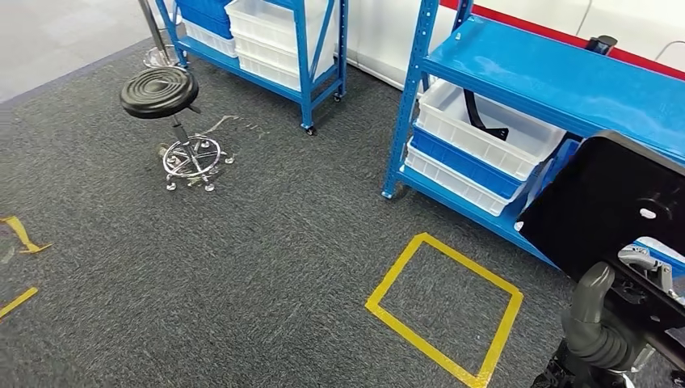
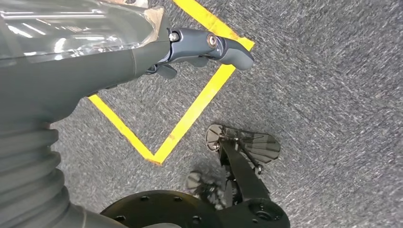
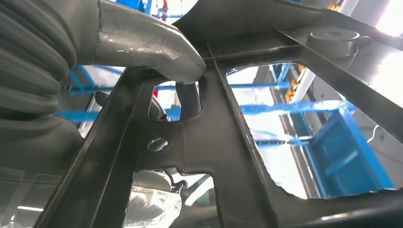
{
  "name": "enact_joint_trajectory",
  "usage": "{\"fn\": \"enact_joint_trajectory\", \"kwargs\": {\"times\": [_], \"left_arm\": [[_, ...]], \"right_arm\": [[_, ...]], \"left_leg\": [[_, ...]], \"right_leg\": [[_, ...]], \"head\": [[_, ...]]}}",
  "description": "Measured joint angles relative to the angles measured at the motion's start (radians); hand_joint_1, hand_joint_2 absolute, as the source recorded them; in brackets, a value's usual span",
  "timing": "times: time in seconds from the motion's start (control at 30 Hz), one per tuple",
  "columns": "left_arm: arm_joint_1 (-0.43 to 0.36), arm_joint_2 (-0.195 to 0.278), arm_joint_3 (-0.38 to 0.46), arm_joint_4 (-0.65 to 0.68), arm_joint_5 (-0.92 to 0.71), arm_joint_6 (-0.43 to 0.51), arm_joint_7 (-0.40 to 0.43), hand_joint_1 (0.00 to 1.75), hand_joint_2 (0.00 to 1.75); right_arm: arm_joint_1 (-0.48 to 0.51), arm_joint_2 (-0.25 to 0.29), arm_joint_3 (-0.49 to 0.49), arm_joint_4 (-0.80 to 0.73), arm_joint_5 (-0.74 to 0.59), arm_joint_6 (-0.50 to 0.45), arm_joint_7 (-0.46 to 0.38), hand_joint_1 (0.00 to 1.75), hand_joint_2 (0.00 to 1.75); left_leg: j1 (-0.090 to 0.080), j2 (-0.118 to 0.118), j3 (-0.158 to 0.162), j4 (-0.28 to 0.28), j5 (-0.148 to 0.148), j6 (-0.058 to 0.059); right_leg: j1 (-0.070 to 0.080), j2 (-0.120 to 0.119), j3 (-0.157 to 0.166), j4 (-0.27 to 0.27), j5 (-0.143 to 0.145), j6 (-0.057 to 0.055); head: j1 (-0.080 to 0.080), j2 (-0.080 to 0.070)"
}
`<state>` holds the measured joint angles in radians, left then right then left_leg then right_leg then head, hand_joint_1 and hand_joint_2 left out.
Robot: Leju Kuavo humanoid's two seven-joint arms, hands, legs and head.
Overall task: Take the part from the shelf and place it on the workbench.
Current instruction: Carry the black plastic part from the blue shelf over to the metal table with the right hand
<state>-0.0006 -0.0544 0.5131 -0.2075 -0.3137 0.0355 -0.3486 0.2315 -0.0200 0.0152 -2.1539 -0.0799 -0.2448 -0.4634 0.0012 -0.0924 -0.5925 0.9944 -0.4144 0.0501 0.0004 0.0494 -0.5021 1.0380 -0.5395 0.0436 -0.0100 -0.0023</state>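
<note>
One black part (image 1: 602,202), at four o'clock beside the blue shelf (image 1: 549,81), clamped in the right robot hand (image 3: 142,42), left robot hand (image 2: 209,47) empty, fingers curled; a one-handed hold may let it tip in carrying.

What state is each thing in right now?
Large black metal frame part: off the shelf, held up by the right robot hand.
Left robot hand: holding nothing, hanging over the floor.
White plastic bin on the blue shelf: holds a black part.
</note>
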Motion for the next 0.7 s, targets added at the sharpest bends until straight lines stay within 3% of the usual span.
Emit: {"fn": "enact_joint_trajectory", "kwargs": {"times": [0.07,0.13,0.17,0.23,0.27,0.33,0.37,0.4,0.43,0.5,0.57,0.63,0.7], "left_arm": [[-0.002,-0.005,0.0,0.0,-0.004,-0.007,0.011,0.0,1.75],[-0.001,-0.007,0.0,0.004,-0.009,-0.024,0.049,0.0,1.75],[0.002,-0.006,-0.001,0.006,-0.011,-0.034,0.073,0.0,1.75],[0.006,-0.003,-0.001,0.01,-0.012,-0.051,0.113,0.0,1.75],[0.006,-0.002,-0.001,0.011,-0.012,-0.056,0.126,0.0,1.75],[0.002,0.002,-0.001,0.012,-0.011,-0.058,0.146,0.0,1.75],[0.002,0.004,-0.001,0.012,-0.011,-0.059,0.153,0.0,1.75],[0.003,0.006,-0.001,0.012,-0.011,-0.059,0.157,0.0,1.75],[0.004,0.008,-0.001,0.013,-0.01,-0.06,0.16,0.0,1.75],[0.004,0.008,0.0,0.013,-0.01,-0.061,0.165,0.0,1.75],[0.0,0.006,0.0,0.013,-0.01,-0.06,0.171,0.0,1.75],[0.001,0.007,0.0,0.014,-0.01,-0.057,0.175,0.0,1.75],[0.004,0.008,0.0,0.014,-0.01,-0.051,0.177,0.0,1.75]], "right_arm": [[0.008,-0.001,0.0,-0.006,0.004,0.0,-0.007,1.75,1.75],[0.017,-0.002,0.0,-0.011,0.008,0.002,-0.016,1.75,1.75],[0.021,-0.003,0.0,-0.011,0.009,0.004,-0.02,1.75,1.75],[0.032,-0.002,0.002,-0.013,0.013,0.004,-0.028,1.75,1.75],[0.038,-0.002,0.003,-0.013,0.016,0.004,-0.03,1.75,1.75],[0.052,-0.002,0.003,-0.015,0.022,0.002,-0.033,1.75,1.75],[0.056,-0.002,0.004,-0.015,0.024,0.001,-0.034,1.75,1.75],[0.059,-0.002,0.004,-0.016,0.026,0.0,-0.034,1.75,1.75],[0.061,-0.002,0.004,-0.016,0.027,-0.001,-0.035,1.75,1.75],[0.066,-0.005,0.004,-0.019,0.028,-0.004,-0.035,1.75,1.75],[0.072,-0.011,0.005,-0.027,0.028,-0.007,-0.037,1.75,1.75],[0.077,-0.02,0.008,-0.033,0.028,-0.005,-0.04,1.75,1.75],[0.078,-0.029,0.011,-0.033,0.027,-0.001,-0.043,1.75,1.75]], "left_leg": [[0.002,-0.024,-0.005,-0.002,0.005,-0.012],[0.003,-0.045,-0.013,-0.007,0.014,-0.027],[0.002,-0.038,-0.018,-0.002,0.013,-0.03],[0.0,0.012,-0.044,0.054,-0.03,-0.035],[0.002,0.043,-0.069,0.113,-0.071,-0.04],[0.014,0.074,-0.123,0.242,-0.144,-0.057],[0.022,0.08,-0.136,0.276,-0.157,-0.066],[0.03,0.086,-0.127,0.273,-0.149,-0.075],[0.039,0.095,-0.098,0.229,-0.126,-0.084],[0.052,0.137,-0.015,0.101,-0.077,-0.102],[0.052,0.16,0.022,0.041,-0.063,-0.094],[0.041,0.142,0.014,0.045,-0.064,-0.067],[0.037,0.123,0.009,0.041,-0.058,-0.047]], "right_leg": [[0.012,0.032,0.035,-0.075,0.022,-0.02],[0.014,0.017,0.035,-0.087,0.032,-0.036],[0.008,0.006,0.039,-0.095,0.04,-0.041],[-0.008,-0.02,0.043,-0.112,0.058,-0.053],[-0.011,-0.035,0.043,-0.115,0.061,-0.055],[-0.014,-0.069,0.037,-0.115,0.063,-0.055],[-0.016,-0.086,0.036,-0.115,0.063,-0.052],[-0.02,-0.101,0.036,-0.113,0.062,-0.046],[-0.026,-0.115,0.036,-0.109,0.059,-0.038],[-0.027,-0.139,0.037,-0.088,0.043,-0.013],[-0.021,-0.158,0.035,-0.066,0.028,0.01],[-0.024,-0.173,0.039,-0.066,0.027,0.025],[-0.034,-0.149,0.036,-0.053,0.014,0.032]], "head": [[0.001,0.0],[0.005,0.0],[0.005,0.0],[0.001,0.0],[-0.002,0.0],[-0.006,0.0],[-0.006,0.0],[-0.006,0.0],[-0.006,0.0],[-0.009,0.0],[-0.004,0.0],[0.004,0.0],[0.008,0.0]]}}
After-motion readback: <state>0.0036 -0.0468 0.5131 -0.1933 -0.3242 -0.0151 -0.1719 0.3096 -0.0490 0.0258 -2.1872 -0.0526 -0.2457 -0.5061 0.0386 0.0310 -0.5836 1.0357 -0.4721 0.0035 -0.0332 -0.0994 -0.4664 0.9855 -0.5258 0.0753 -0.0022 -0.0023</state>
